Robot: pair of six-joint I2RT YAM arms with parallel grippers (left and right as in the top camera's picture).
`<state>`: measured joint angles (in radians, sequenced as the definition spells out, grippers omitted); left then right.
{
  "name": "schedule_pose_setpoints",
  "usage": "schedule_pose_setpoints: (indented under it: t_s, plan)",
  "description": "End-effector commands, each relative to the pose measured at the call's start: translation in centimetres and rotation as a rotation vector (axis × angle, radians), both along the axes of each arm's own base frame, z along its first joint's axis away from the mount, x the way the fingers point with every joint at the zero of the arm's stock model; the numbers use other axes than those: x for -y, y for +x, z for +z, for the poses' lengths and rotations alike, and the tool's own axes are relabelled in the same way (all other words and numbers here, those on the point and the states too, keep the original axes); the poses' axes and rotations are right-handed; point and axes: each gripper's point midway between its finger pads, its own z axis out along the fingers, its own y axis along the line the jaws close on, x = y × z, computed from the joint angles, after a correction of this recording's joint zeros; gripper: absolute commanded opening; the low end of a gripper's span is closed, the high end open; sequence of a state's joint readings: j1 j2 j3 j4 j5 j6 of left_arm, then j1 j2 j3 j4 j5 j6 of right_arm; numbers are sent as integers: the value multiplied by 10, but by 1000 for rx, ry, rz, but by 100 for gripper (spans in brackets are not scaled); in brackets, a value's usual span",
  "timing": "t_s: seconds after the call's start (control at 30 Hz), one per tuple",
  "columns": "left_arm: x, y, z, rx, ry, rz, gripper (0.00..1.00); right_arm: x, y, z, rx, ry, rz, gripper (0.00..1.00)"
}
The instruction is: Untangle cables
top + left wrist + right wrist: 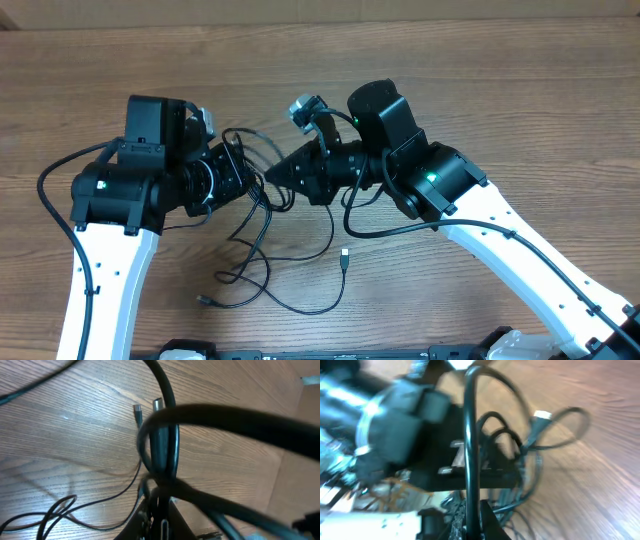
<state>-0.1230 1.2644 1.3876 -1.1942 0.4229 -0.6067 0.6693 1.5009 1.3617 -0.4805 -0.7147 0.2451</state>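
Across the wooden table [520, 90], the left arm [120, 190] and the right arm [440, 185] lean toward each other near the middle, their tips almost meeting. Between them the left gripper [240, 172] is pressed together on a strand of the cables [258, 215], and the right gripper [272, 176] is likewise clamped on a strand that rises straight from its fingers in the wrist view. Below the grippers the thin black cords spread in loose crossed loops toward the near edge, one ending in a small silvery plug [344, 258] lying on the wood.
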Motion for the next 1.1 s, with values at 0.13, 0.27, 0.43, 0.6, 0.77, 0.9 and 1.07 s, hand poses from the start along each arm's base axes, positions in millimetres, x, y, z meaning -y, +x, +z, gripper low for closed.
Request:
schedule_pose_setpoints:
  t_s: [0.13, 0.27, 0.43, 0.6, 0.77, 0.9, 1.07]
  plan:
    - [4, -4, 33, 76, -3, -61, 10, 23, 51, -13, 4, -119, -349, 4]
    - [4, -5, 46, 106, -1, -70, 10, 28, 56, -16, 17, -141, -389, 4]
    - [4, -5, 64, 149, -3, -72, 10, 47, 68, -32, -24, -223, -529, 4]
    - [4, -8, 78, 179, 2, -83, 11, 66, 77, -42, -62, -275, -663, 4]
    - [3, -8, 83, 199, 10, -97, 12, 55, 72, -37, -77, -232, -609, 4]
    - [3, -9, 83, 197, 10, -97, 15, 52, 72, -33, -73, -216, -601, 4]
    - [2, -8, 82, 207, 32, -113, 21, 40, 74, -17, -43, -138, -556, 4]
